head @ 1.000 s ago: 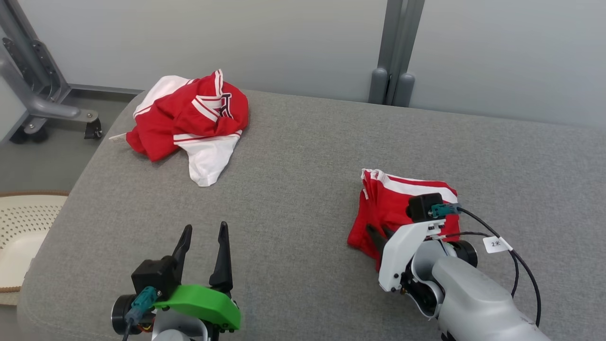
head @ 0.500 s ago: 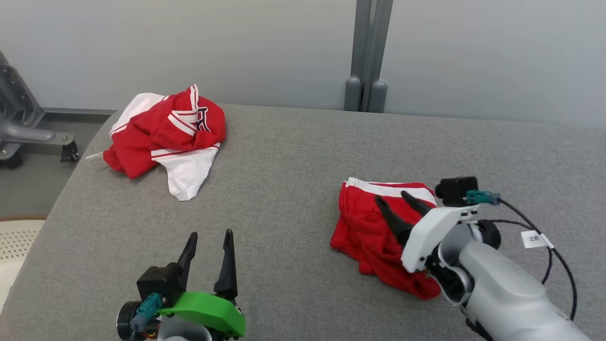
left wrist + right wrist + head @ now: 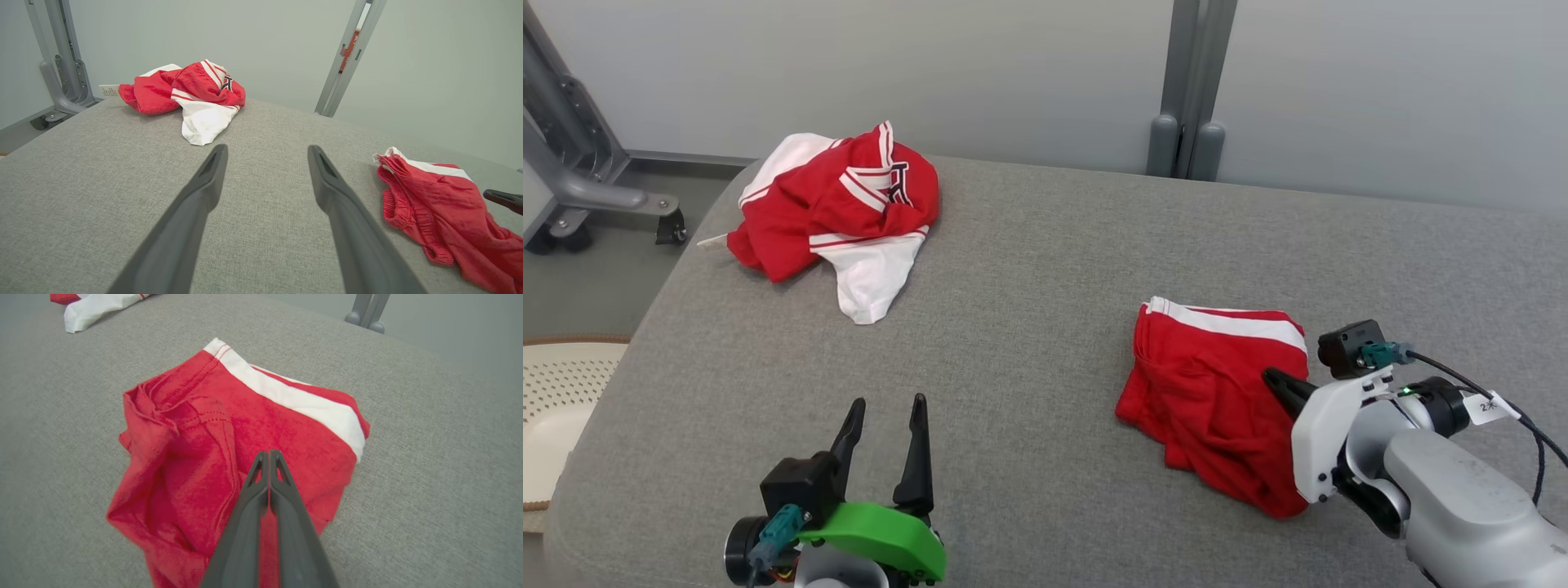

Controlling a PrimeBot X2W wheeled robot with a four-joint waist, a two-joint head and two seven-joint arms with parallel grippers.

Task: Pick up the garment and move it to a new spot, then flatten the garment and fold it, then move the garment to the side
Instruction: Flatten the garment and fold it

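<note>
Bare grey cushion (image 3: 1029, 327) lies open between crumpled jersey (image 3: 837, 204) far left and red shorts (image 3: 1209, 384); wall (image 3: 931, 65) close behind.

White tag (image 3: 1486, 406) on right arm (image 3: 1462, 506): "2", then an unclear mark. Dark print on jersey (image 3: 837, 204), far left corner of grey cushion (image 3: 1045, 245): folded over, unreadable.

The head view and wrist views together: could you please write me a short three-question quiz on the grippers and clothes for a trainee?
1. True or false: the left gripper is open above the grey cushion.
2. The red and white shirt lies on which part of the cushion? A) near right B) far left C) middle
3. Fill in: the right gripper, over the red shorts, is ___ (open or shut).

Key: 1 true; 2 B; 3 shut.
</note>
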